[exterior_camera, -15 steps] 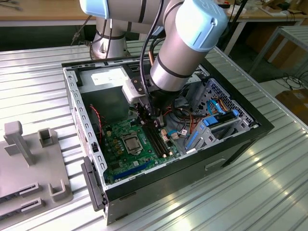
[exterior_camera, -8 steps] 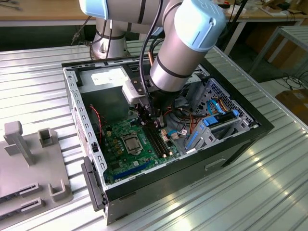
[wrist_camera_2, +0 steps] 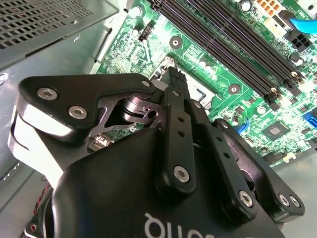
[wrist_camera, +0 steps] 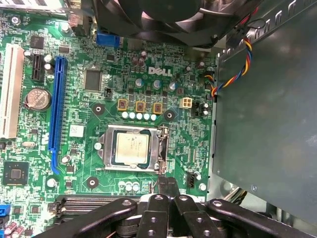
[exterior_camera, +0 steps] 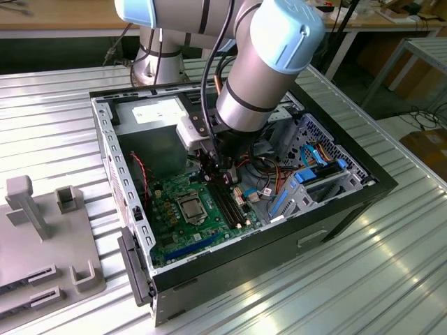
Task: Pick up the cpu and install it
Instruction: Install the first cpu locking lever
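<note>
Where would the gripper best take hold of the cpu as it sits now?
Probably from straight above: the cpu lies flat in the socket frame, which surrounds all four edges, so little but its top face is open. The gripper sits beside the frame with fingertips together.

The big table is made of shiny metal strips with long grooves, and light shines off them (bright white in spots). At the far side a wooden bench runs across, dark underneath. On the exterior view's right stands a grey metal frame table. Black cables lie on the floor near a brown cardboard box.
</note>
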`<state>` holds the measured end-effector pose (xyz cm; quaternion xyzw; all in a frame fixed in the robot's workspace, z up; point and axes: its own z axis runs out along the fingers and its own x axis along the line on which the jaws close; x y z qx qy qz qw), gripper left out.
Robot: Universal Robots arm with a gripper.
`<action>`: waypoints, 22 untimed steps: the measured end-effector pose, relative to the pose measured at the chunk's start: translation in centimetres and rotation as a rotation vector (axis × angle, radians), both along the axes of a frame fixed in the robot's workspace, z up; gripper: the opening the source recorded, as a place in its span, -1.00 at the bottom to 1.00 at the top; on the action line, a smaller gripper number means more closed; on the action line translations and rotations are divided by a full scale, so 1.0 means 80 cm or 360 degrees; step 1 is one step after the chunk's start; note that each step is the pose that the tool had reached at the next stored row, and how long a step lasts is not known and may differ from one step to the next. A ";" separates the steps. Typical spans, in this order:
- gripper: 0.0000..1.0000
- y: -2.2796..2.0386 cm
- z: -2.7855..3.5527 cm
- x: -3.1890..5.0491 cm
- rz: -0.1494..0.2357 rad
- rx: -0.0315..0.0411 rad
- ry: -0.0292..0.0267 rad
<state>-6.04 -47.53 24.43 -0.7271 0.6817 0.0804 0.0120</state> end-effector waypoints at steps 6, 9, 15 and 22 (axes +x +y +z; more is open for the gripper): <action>-0.80 0.0000 0.0000 0.000 0.0000 0.0000 -0.00001; -0.80 0.0001 -0.0001 0.000 0.0000 -0.0001 -0.00089; -0.80 0.0002 -0.0007 -0.014 0.0000 -0.0002 -0.00692; -0.80 -0.0001 -0.0013 -0.015 0.0001 -0.0051 -0.00926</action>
